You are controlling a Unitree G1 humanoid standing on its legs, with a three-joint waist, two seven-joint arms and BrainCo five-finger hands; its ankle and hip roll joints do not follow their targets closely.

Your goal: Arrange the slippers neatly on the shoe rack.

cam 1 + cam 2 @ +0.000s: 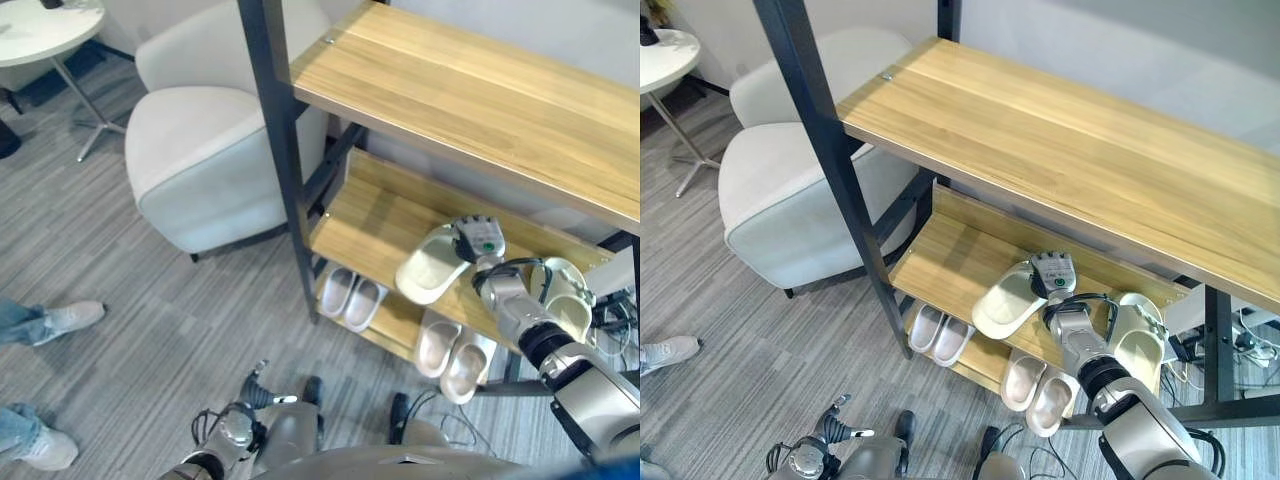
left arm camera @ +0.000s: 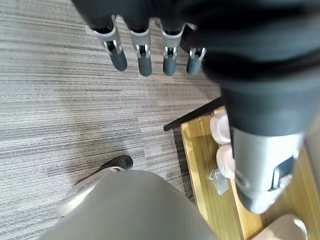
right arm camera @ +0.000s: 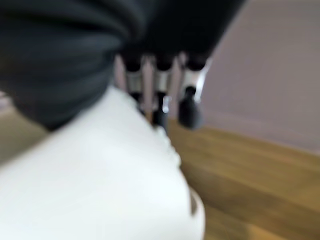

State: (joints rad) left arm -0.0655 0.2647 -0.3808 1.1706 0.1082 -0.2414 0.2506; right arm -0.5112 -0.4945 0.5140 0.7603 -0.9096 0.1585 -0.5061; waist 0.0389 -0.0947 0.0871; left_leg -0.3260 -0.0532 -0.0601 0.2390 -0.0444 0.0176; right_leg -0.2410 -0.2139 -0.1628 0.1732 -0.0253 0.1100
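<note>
The left hand point(image 1: 254, 385) hangs beside the leg, fingers loose, holding nothing. The right hand point(image 1: 1054, 272) grips a white slipper point(image 1: 1006, 300) over the middle shelf point(image 1: 940, 255). Its partner point(image 1: 1138, 345) lies on the right. Next, I think, set it down beside that one.

We are in a room like a home or a waiting room. We see a grey striped carpet point(image 1: 150, 330), a soft white chair point(image 1: 200, 150), a small round desk point(image 1: 45, 30) and a wooden shoe rack point(image 1: 1060, 150) with slippers point(image 1: 350, 297).
</note>
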